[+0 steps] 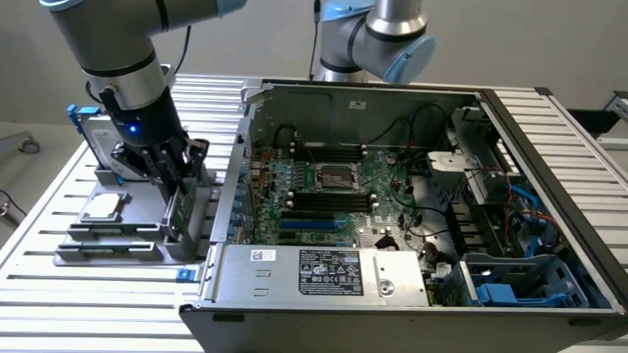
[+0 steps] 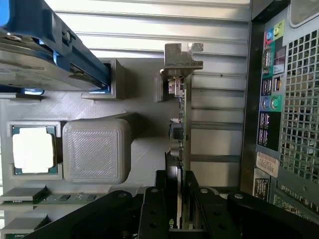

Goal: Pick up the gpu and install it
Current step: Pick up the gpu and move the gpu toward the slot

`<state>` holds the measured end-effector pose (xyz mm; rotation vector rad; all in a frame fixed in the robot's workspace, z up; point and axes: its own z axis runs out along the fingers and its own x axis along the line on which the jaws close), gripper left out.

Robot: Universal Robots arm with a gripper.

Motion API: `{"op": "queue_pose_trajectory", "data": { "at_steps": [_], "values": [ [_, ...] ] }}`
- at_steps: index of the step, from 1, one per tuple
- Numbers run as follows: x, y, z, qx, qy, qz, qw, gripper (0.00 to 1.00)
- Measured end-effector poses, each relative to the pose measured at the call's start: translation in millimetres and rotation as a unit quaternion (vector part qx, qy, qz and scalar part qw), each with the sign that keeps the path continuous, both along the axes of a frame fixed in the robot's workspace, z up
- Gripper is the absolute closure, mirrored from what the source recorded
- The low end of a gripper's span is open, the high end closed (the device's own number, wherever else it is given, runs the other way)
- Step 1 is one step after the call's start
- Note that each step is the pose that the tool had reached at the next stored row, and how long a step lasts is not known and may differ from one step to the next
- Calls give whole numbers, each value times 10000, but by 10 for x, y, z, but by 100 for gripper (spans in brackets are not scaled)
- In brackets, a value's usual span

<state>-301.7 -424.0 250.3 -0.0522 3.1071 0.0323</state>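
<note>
The gpu stands on edge in the grey parts holder, its silver bracket at the far end and its green board thin-side on to the wrist camera. My gripper is shut on the card's near end, one black finger pressed against each face. In the exterior view the gripper hangs straight down over the holder, left of the open computer case, with the gpu's green edge showing below the fingers. Whether the card is lifted out of its slot I cannot tell.
On the holder lie a silver hard drive with a blue frame, a CPU and memory sticks. The open computer case with its motherboard and power supply stands just to the exterior view's right. A second arm rises behind.
</note>
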Motion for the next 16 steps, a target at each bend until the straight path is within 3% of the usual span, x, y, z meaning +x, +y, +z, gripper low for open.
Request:
{"op": "queue_pose_trajectory", "data": {
  "at_steps": [8,16],
  "values": [
    [0,0,238,70,0,0,10000,73],
    [0,-1,576,98,0,0,10000,73]
  ]
}}
